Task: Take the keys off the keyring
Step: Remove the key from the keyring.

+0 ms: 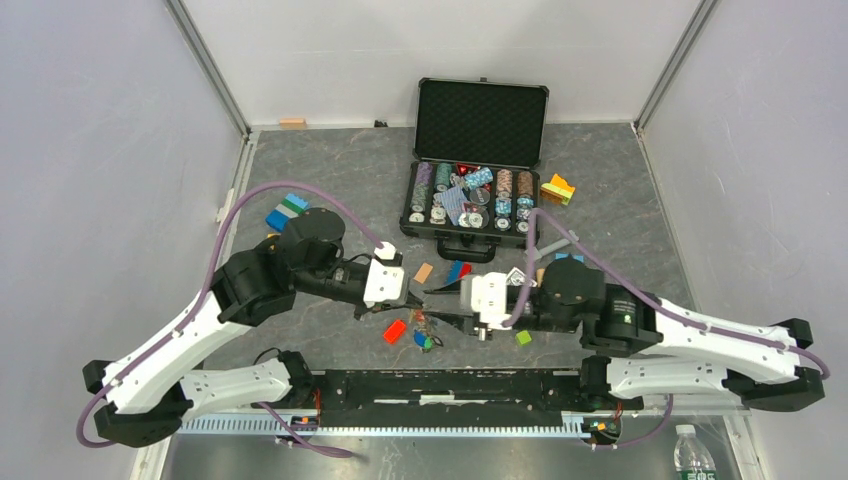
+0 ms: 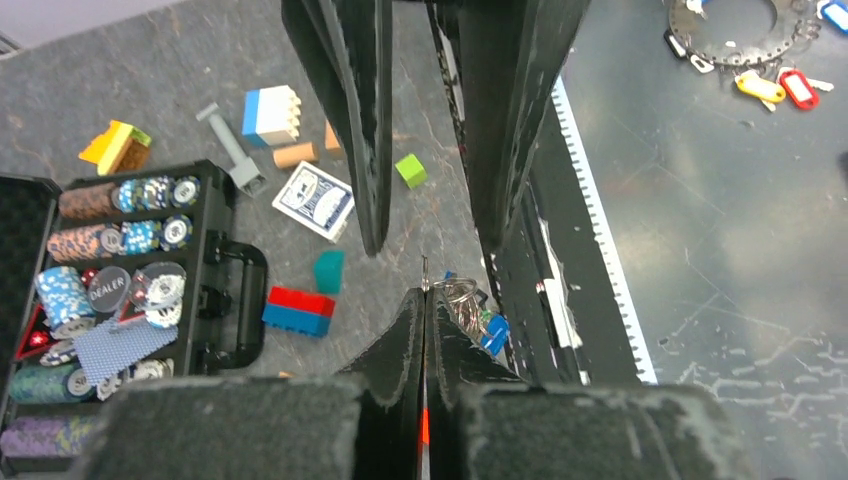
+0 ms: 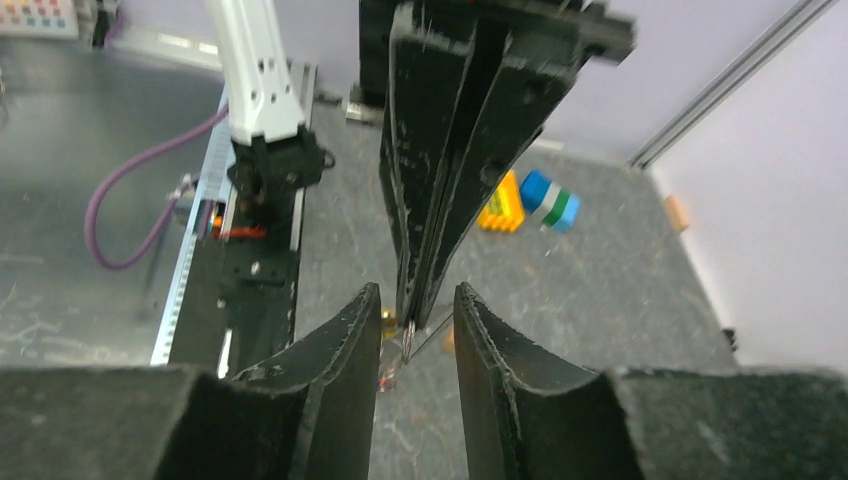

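My left gripper [image 1: 413, 300] [image 2: 425, 292] is shut on the thin silver keyring [image 2: 458, 292], whose edge pokes out past its tips. The keys [image 1: 427, 338] hang in a bunch below it, well above the table; a blue head cover [image 2: 496, 333] shows beside the ring's coils. My right gripper [image 1: 434, 306] [image 3: 412, 295] faces the left one, open. Its fingers [image 3: 345, 345] stand on either side of the left gripper's closed tips and of the ring [image 3: 408, 345], touching neither. In the right wrist view the keys are mostly hidden.
An open black poker chip case [image 1: 478, 195] stands at the back centre. A card deck [image 2: 314, 200], a red-and-blue block [image 2: 298, 310], a green cube [image 1: 523, 337] and other toy blocks [image 1: 285, 211] lie around the grippers. The black base rail [image 1: 450, 385] runs along the near edge.
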Motion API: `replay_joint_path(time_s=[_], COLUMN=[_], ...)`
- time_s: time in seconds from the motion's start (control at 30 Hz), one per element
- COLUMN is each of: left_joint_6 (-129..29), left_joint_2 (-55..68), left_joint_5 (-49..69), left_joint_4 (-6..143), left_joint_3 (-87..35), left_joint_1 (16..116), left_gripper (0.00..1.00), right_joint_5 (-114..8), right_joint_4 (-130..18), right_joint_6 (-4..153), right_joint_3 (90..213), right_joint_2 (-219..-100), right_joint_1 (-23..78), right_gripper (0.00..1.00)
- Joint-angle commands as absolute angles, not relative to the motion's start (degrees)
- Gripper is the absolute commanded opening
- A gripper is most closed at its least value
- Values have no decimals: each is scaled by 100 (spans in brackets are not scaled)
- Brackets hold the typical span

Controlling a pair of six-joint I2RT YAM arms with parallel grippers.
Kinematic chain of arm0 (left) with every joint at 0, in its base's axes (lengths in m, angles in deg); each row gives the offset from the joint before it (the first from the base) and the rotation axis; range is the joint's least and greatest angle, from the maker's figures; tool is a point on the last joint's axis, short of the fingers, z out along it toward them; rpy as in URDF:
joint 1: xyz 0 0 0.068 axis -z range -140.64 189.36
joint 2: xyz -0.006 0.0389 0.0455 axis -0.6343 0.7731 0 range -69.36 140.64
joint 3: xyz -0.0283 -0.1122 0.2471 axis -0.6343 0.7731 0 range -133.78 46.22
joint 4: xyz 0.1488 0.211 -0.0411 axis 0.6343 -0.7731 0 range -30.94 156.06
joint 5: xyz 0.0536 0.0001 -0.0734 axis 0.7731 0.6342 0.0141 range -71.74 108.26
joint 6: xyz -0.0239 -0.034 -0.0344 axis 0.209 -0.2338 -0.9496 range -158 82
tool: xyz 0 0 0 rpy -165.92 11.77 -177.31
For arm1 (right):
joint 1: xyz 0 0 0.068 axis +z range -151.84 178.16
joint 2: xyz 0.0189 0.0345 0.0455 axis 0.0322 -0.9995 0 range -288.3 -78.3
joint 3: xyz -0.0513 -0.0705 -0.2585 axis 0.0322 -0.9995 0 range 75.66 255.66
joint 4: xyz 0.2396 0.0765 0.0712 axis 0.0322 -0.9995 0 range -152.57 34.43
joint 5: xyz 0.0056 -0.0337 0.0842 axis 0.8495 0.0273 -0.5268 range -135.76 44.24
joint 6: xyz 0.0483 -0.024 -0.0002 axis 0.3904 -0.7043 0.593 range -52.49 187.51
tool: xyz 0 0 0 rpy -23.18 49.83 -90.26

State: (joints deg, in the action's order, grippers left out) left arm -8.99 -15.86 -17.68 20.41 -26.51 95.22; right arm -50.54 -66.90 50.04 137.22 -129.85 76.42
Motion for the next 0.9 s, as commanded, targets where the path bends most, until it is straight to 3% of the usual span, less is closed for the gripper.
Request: replay_joint_path(time_s=[0.0, 0.13, 0.23, 0.87], left_joint_6=[-575, -550, -526, -469], left_joint_2=[-1669, -1680, -1689, -1707], left_joint_5=[-1742, -1768, -1816, -2204], left_joint_4=[1842, 1840, 1841, 1842], left_joint_3=[-2941, -2930, -2922, -2858], left_joint_1=[9534, 9535, 9535, 9531], left_gripper=[2, 2, 2, 2], right_joint_5=[-4926, -4773, -4744, -4743], right_joint_4=[-7333, -7370, -7344, -7118], right_joint_6=[5229, 5283, 5284, 5275], right_joint_3=[14017, 13970, 13938, 13892], right_joint_2=[-13209, -13305, -13337, -13480], right_joint_1=[7638, 7638, 7638, 7638], right_gripper=[38, 37, 30, 31])
